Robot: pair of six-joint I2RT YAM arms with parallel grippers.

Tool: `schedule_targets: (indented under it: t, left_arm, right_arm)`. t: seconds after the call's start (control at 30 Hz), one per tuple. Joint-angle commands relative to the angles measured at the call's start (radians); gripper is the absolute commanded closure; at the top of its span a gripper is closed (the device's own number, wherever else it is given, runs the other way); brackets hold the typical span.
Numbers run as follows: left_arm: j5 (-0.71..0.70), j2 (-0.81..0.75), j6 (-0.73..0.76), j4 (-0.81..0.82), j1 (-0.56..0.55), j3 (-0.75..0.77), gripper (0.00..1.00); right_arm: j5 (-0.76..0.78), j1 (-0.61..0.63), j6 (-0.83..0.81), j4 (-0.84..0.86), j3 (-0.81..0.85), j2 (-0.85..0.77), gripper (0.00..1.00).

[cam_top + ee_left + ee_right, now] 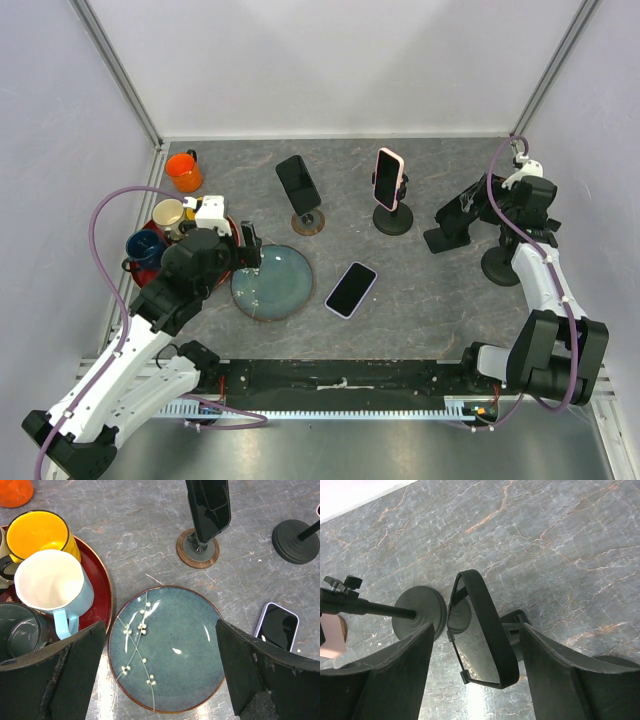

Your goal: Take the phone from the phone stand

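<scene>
The right fingers (pixel 385 680) are spread and stand on both sides of a black phone (pixel 480 630). This phone sits tilted in its phone stand (pixel 461 616), near the right edge of the surface (pixel 420 290). A narrow gap shows on one side of the phone; on the other side I cannot tell if the finger touches it, and the phone is not pinched. The left fingers (pixel 55 680) are spread wide and hold nothing. They hang above a blue plate (pixel 170 650), which lies near the left edge, just beside a red tray (pixel 102 595) that carries mugs. Close to the far edge, a pink-cased phone (pixel 388 178) stands in a black stand, and another dark phone (pixel 298 183) stands in a stand with a wooden base (pixel 198 550). A phone with a pale case (pixel 351 289) lies flat near the middle of the surface.
</scene>
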Motion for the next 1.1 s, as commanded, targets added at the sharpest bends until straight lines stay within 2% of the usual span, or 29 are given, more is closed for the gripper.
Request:
schedule_targets:
  t: [0.0, 0.07, 0.2, 0.43, 0.57, 0.67, 1.07]
  left_arm:
    - [0.021, -0.001, 0.025, 0.032, 0.006, -0.008, 0.03]
    - [0.023, 0.000, 0.025, 0.034, 0.008, -0.008, 0.03]
    - [0.026, 0.000, 0.023, 0.034, 0.008, -0.008, 0.03]
    - [0.027, 0.000, 0.024, 0.032, 0.008, -0.008, 0.03]
    - [0.027, 0.002, 0.023, 0.034, 0.008, -0.008, 0.03]
    - [0.031, 0.003, 0.023, 0.032, 0.008, -0.008, 0.03]
    - [0.034, 0.008, 0.022, 0.032, 0.010, -0.008, 0.03]
  right_arm:
    - [-0.053, -0.010, 0.007, 0.040, -0.007, 0.001, 0.29]
    - [-0.055, -0.012, 0.004, 0.039, -0.012, 0.000, 0.34]
    - [-0.056, -0.016, 0.000, 0.039, -0.021, -0.011, 0.52]
    - [-0.064, -0.016, -0.011, 0.079, -0.021, -0.049, 0.76]
    - [-0.081, -0.016, -0.016, 0.100, -0.029, -0.079, 0.95]
    - [-0.109, -0.016, -0.016, 0.126, -0.033, -0.103, 0.98]
    - [-0.188, -0.010, 0.042, 0.235, -0.052, -0.206, 1.00]
